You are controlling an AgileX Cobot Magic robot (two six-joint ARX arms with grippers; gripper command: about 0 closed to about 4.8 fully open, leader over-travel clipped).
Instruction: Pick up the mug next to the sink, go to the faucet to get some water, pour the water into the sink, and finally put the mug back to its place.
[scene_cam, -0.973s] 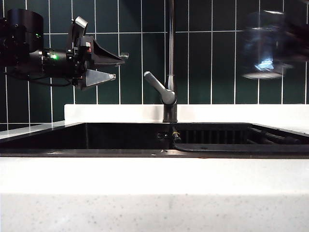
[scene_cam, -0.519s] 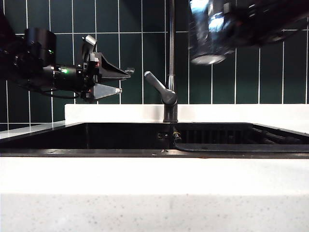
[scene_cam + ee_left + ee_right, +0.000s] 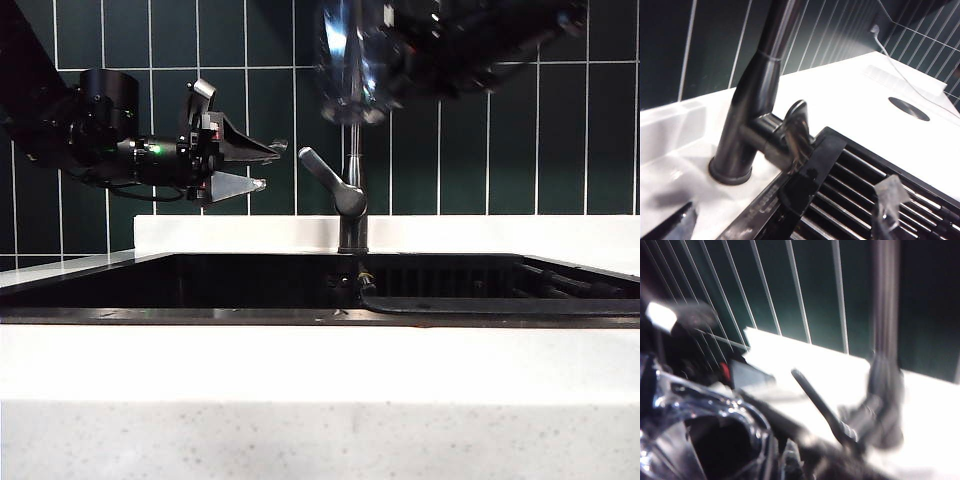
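mug (image 3: 350,60) clamped in right gripper (image 3: 400,45) by faucet (image 3: 352,190), left gripper (image 3: 262,165) jaws spread

The clear, faceted glass mug (image 3: 350,60) hung blurred high in the exterior view at about twelve o'clock, overlapping the faucet pipe, its thick base facing down. The tall, shiny metal faucet (image 3: 352,190) stood upright on a dark cylindrical base, its grey lever (image 3: 325,175) angled up toward ten o'clock. Below lay the wide black rectangular sink (image 3: 250,285), recessed, with a ribbed rack (image 3: 860,200) toward three o'clock.
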